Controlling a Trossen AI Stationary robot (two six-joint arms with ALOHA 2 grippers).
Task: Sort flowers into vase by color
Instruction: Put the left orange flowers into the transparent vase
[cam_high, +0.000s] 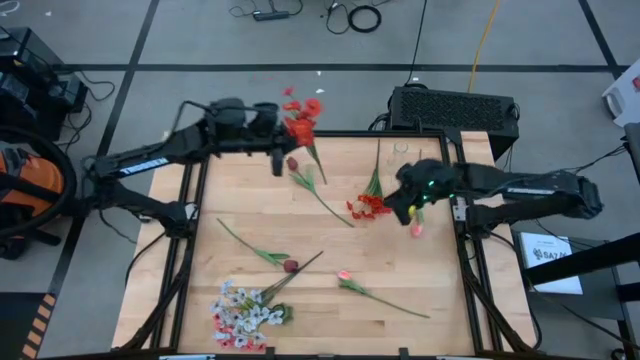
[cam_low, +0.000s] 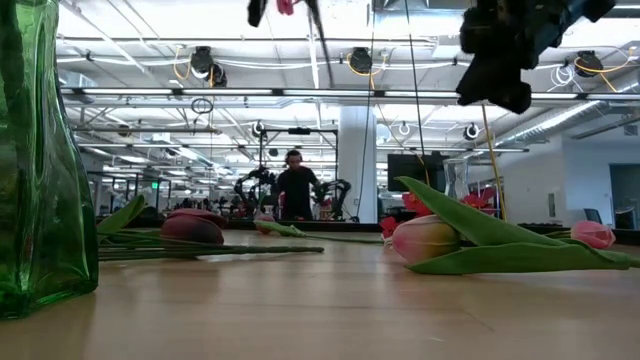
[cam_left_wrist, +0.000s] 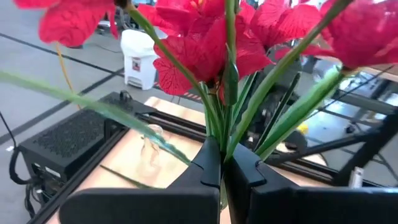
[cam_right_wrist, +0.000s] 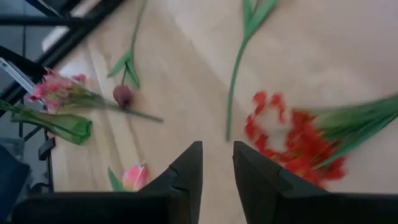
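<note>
Most of the flowers (cam_high: 300, 265) are loose on the table (cam_high: 400, 330), so sorting looks barely started imo. Left gripper (cam_left_wrist: 222, 168) is pinched on a bunch of red flowers (cam_left_wrist: 211, 43), held up over the far edge. Right gripper (cam_right_wrist: 216, 163) hangs empty above another red cluster (cam_right_wrist: 298, 140), fingers slightly apart. Green vase (cam_right_wrist: 59, 124) holds whitish-blue flowers. Stems are thin and green, with tulip buds and whitish sprigs near the front.
</note>
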